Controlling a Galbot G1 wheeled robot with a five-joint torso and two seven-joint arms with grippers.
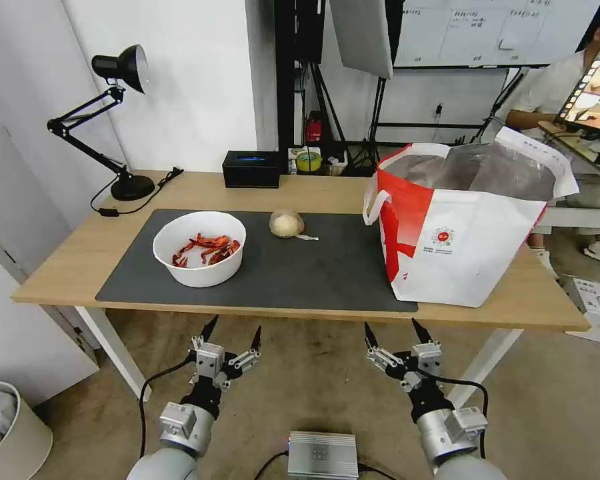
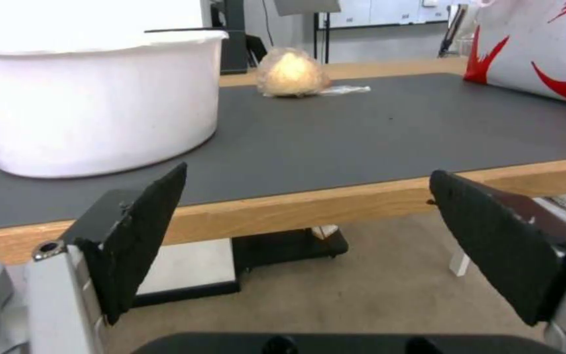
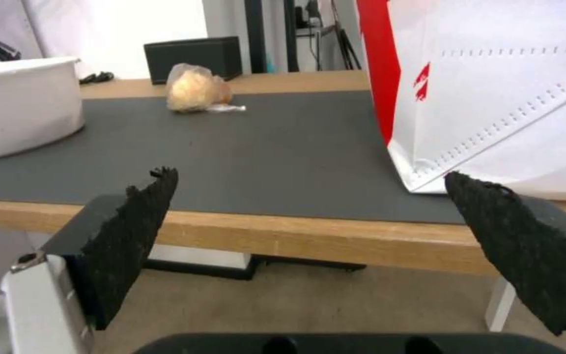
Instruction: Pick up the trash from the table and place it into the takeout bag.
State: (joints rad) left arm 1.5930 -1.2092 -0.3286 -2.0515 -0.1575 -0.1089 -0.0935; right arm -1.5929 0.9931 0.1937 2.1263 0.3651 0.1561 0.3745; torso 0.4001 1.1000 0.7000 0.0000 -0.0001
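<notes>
A white round bowl (image 1: pixel 199 248) (image 2: pixel 93 98) (image 3: pixel 17 105) of red crayfish shells sits on the left of the dark grey mat (image 1: pixel 300 273) on the light wood table (image 1: pixel 67 257). A tan wrapped ball (image 1: pixel 287 224) (image 2: pixel 291 74) (image 3: pixel 194 88) lies behind it, mid-mat. The red-and-white takeout bag (image 1: pixel 460 230) (image 2: pixel 545 49) (image 3: pixel 493 93) stands open at the right. My left gripper (image 1: pixel 232 329) (image 2: pixel 306 182) and right gripper (image 1: pixel 391 328) (image 3: pixel 309 184) hang open and empty below the table's front edge.
A black box (image 1: pixel 251 169) and a black desk lamp (image 1: pixel 117 120) stand at the table's back. A white bin (image 1: pixel 7 427) is on the floor at left, a white box (image 1: pixel 597 303) on the floor at right. A person sits behind the bag.
</notes>
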